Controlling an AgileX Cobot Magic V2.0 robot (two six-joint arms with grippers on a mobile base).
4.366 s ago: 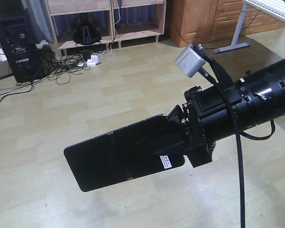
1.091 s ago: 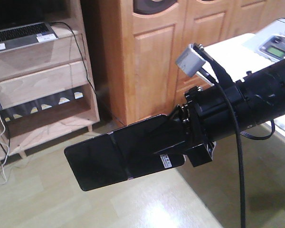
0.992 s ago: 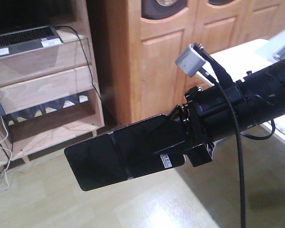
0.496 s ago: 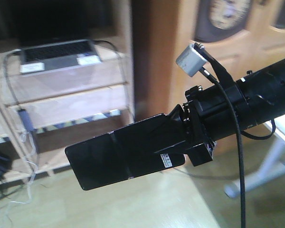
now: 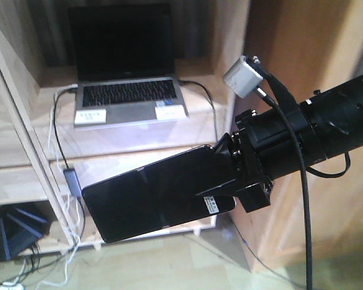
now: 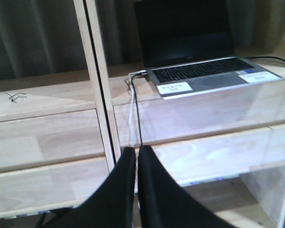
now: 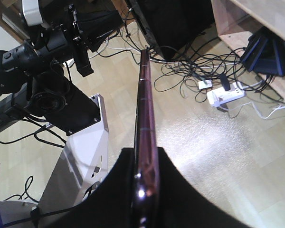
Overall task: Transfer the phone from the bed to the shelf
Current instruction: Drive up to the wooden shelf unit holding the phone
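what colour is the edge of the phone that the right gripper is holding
Pinkish-gold. The phone is seen edge-on in the right wrist view, which shows it best.

Glossy phone (image 5: 151,202), grained wooden shelf (image 5: 24,199)

right fingers (image 7: 115,192) clamped, left fingers (image 6: 115,194) pressed together

The left gripper (image 6: 136,151) points at the pale wooden shelf (image 6: 47,142), its two black fingers pressed almost together with nothing between them. An open grey laptop (image 6: 204,76) sits on the upper plank, right of the slanted upright (image 6: 97,71). Cables (image 6: 133,104) hang from the laptop's left corner.
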